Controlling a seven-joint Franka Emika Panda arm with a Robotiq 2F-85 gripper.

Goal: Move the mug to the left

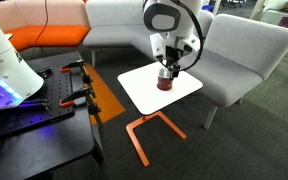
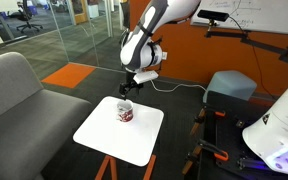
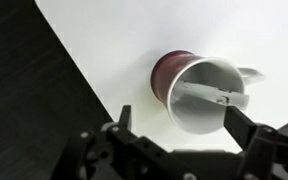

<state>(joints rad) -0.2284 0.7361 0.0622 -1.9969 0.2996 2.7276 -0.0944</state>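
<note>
The mug [image 1: 165, 85] is small, dark red-brown with a pale inside, and stands upright on the white square tabletop [image 1: 139, 88]. It also shows in an exterior view [image 2: 125, 113] near the table's far edge [image 2: 104, 140]. In the wrist view I look down into the mug [image 3: 174, 72]; its handle points right and a pale strip lies inside. My gripper [image 3: 184, 115] is open just above the mug, with a finger on either side. The left finger stands apart from the mug and the right finger is at its rim. The gripper also shows in both exterior views [image 1: 167, 71] [image 2: 127, 92].
Grey sofa seats [image 1: 246, 55] wrap around the table, with one [image 2: 14, 90] close beside it. An orange sofa [image 1: 44, 38] is further off. The table stands on orange legs [image 1: 149, 128]. A black bench with clamps and equipment [image 1: 44, 110] stands nearby.
</note>
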